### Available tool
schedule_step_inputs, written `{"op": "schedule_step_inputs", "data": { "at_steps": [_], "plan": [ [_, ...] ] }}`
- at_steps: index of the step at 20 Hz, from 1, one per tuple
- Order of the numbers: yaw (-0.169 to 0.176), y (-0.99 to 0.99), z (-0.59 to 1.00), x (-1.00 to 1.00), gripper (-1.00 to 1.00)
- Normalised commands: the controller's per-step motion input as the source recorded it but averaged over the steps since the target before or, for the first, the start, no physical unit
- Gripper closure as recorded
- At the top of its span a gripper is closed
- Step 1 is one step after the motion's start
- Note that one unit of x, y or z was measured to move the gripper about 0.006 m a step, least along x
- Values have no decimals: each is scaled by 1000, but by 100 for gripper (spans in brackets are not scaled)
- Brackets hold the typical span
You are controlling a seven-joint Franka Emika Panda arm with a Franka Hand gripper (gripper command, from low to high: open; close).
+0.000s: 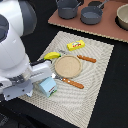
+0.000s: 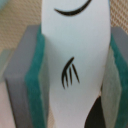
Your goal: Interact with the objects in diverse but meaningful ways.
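The gripper (image 2: pixel 70 75) is clamped on a small white object (image 2: pixel 75 55), its green-padded fingers (image 2: pixel 35 85) pressing both sides.

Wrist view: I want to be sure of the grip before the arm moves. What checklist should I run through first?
1. White item with black markings sits between the gripper fingers: ok.
2. Teal pads meet both its sides: ok.
3. What the item is: cannot tell.
4. Item lifted off the woven placemat: cannot tell.
5. Milk carton out of the arm's way: not ok, it stands right beside the arm.
6. Round wooden plate bare for a set-down: ok.
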Motion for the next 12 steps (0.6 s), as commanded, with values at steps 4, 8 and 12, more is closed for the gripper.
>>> {"op": "schedule_step_inputs", "data": {
  "at_steps": [4,8,12],
  "plan": [
    [84,656,921,9,100],
    [51,734,708,272,100],
    [20,695,384,351,100]
  ]
}}
